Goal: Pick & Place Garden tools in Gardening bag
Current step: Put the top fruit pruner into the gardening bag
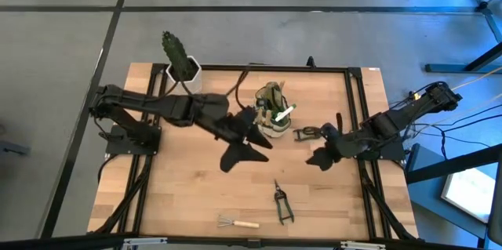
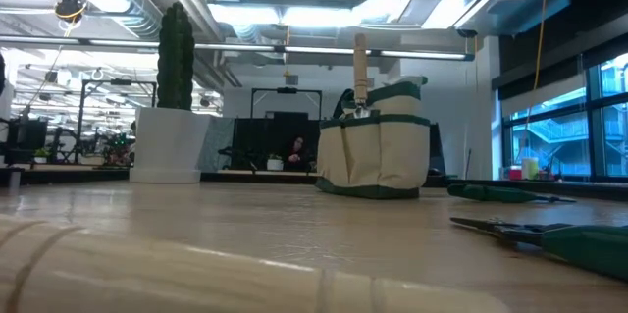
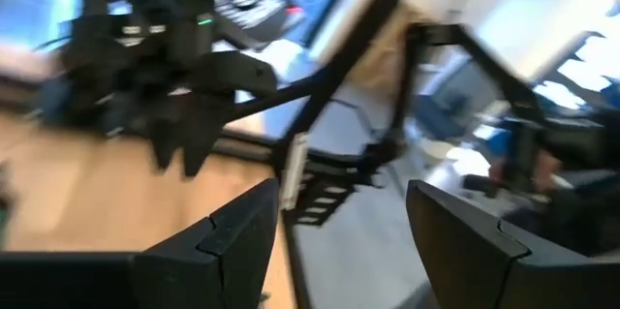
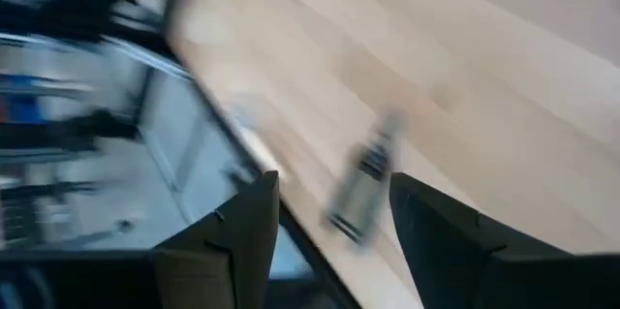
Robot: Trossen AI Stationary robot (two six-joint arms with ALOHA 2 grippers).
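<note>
- The surface [image 1: 188,195] is a pale wooden top in a black frame, with both arms reaching over it from opposite sides.
- The left arm stretches from its base on the left edge toward the middle; its pincer [image 1: 249,128] hangs just beside the bag, fingers [image 3: 223,251] apart with nothing between them.
- The right arm bends in from the right edge; its pincer [image 1: 328,136] is well above the surface right of the bag, fingers [image 4: 232,241] apart and holding nothing.
- The bag [image 1: 272,113] stands upright near the middle, a pale-handled tool [image 1: 284,112] sticking out of it.
- A cactus [image 1: 179,60] in a white pot stands at the far left corner.
- Shears [image 1: 281,201] lie on the near part of the surface.
- A rake [image 1: 238,222] lies by the near edge.
- A small dark tool [image 1: 307,133] lies between bag and right pincer.
</note>
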